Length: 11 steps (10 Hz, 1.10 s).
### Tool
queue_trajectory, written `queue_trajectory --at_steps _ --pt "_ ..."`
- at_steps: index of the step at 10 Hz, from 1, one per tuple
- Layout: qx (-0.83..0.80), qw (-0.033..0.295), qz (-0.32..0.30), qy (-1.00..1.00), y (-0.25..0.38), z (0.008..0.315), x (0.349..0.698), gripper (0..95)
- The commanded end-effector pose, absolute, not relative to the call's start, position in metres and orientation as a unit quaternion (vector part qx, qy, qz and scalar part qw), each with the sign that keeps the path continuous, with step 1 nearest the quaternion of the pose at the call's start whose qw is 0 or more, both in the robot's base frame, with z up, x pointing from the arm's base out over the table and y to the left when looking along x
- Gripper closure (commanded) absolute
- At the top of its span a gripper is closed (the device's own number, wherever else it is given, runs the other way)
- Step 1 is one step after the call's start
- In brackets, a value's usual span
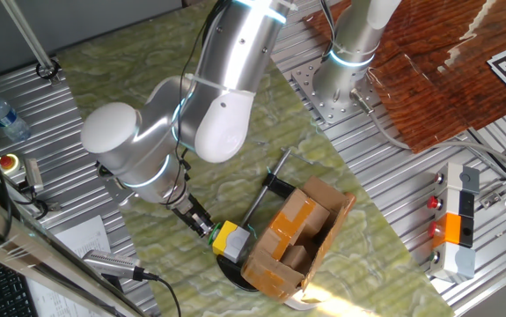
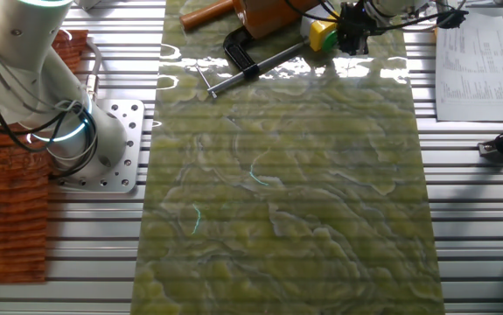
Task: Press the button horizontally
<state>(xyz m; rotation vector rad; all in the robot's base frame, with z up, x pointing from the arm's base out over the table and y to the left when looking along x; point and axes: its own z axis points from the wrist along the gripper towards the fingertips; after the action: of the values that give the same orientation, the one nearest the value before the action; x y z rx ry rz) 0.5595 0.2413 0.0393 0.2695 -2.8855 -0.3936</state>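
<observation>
One gripper point(image 1: 203, 225) at one yellow box point(image 1: 229, 239), its button visible beside the tip, finger gap impossible to tell, one cardboard box point(image 1: 298, 238), one clamp point(image 2: 249, 54) alongside

The button point(image 1: 213, 234) sits on the side face of a small yellow box point(image 1: 229, 239), facing sideways toward the left of one fixed view; only a sliver of green shows there. The yellow box stands on the green mat just beside the open cardboard box. In the other fixed view the yellow box point(image 2: 322, 35) appears at the far top edge of the mat, and the button itself can be made out there.
</observation>
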Motion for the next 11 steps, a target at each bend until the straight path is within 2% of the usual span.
queue_trajectory --at_steps 1,4,5,11 --pt "0.092 0.108 -0.135 -0.981 0.243 0.040 0.559 95.0" --pt "0.092 0.108 -0.126 -0.982 0.243 0.040 0.559 95.0" --pt "0.103 0.107 -0.105 -0.983 0.241 0.040 0.560 95.0" --pt "0.120 0.102 -0.112 -0.981 0.213 0.042 0.578 95.0"
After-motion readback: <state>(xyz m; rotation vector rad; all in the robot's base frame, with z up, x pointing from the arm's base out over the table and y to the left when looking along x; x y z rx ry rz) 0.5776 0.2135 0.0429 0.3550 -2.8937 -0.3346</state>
